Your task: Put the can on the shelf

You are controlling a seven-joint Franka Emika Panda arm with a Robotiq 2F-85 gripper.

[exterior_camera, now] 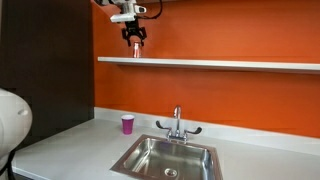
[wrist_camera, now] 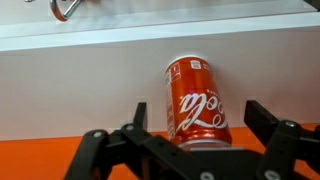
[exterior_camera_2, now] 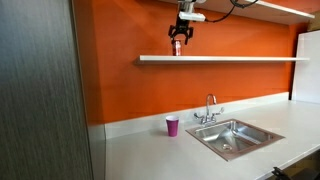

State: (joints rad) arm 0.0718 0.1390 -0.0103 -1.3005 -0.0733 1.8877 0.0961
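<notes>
Wrist view, frame ctr: my gripper (wrist_camera: 197,128), fingers spread either side w/o touching, brackets the can (wrist_camera: 197,98) standing on the shelf (exterior_camera: 230,64). Likely light, thin-walled, slick, so I'd pinch mid-body, gently.

We see a white countertop (exterior_camera: 70,145) running along the orange wall (exterior_camera: 200,95), with a steel sink (exterior_camera: 165,158) sunk into it, a faucet (exterior_camera: 178,122) behind the basin, and a purple cup (exterior_camera: 127,123) standing upright near the sink.

Red can (wrist_camera: 197,102) upright on long white shelf (exterior_camera: 220,63)
</notes>
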